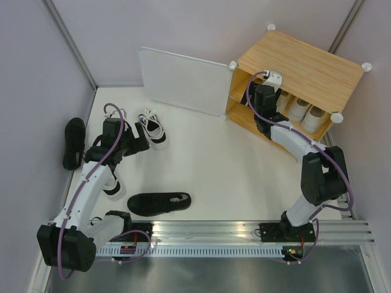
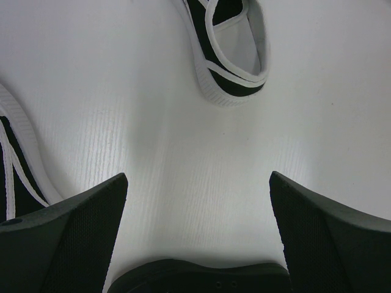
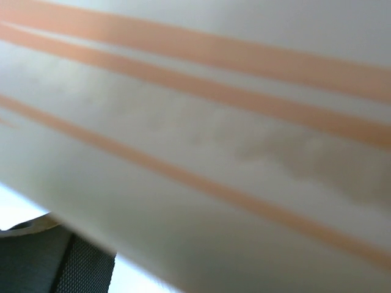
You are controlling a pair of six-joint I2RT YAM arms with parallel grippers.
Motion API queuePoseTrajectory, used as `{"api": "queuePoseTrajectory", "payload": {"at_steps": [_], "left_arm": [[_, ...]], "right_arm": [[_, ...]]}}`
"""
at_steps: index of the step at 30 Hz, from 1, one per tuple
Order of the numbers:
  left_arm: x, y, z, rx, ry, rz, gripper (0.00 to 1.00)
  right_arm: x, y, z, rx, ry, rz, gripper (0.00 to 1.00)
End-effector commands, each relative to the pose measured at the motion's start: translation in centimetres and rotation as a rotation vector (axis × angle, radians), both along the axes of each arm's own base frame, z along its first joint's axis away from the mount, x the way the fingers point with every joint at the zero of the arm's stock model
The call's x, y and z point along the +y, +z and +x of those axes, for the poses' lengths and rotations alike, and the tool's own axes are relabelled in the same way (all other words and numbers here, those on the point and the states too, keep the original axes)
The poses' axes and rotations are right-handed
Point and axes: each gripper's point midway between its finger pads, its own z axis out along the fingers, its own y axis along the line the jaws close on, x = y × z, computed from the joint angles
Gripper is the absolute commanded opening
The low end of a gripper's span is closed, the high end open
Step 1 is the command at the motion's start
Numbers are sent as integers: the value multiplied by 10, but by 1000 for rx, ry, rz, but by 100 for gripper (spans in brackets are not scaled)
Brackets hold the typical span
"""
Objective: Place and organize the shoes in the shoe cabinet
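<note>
Near black-trim shoe (image 2: 232,90), left gripper (image 2: 197,177) spread wide.

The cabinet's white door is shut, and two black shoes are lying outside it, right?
Not quite. The white door of the shoe cabinet is swung wide open, not shut, as the top view shows. The rest holds: one black shoe lies at the front and a second black shoe at the far left.
</note>
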Motion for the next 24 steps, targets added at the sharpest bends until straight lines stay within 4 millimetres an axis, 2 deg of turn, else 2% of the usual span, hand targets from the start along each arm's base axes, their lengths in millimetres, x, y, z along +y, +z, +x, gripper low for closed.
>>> {"api": "queuePoseTrajectory", "payload": {"at_steps": [1, 7, 12, 16, 19, 24], "left_arm": [[0, 4, 4, -30, -26, 16, 100], [0, 4, 4, -30, -26, 16, 100], [-1, 4, 4, -29, -28, 13, 100], [-1, 3, 4, -26, -30, 14, 100], [-1, 4, 4, -28, -28, 13, 100], [-1, 4, 5, -29, -28, 13, 100]], "right_arm": [[-21, 16, -4, -28, -53, 50, 85], [-11, 6, -13, -6, -42, 48, 71], [-9, -4, -14, 9, -47, 62, 63], [-14, -9, -11, 14, -82, 47, 54], [-23, -3, -8, -5, -127, 29, 48], [-27, 9, 2, -31, -151, 7, 46]]}}
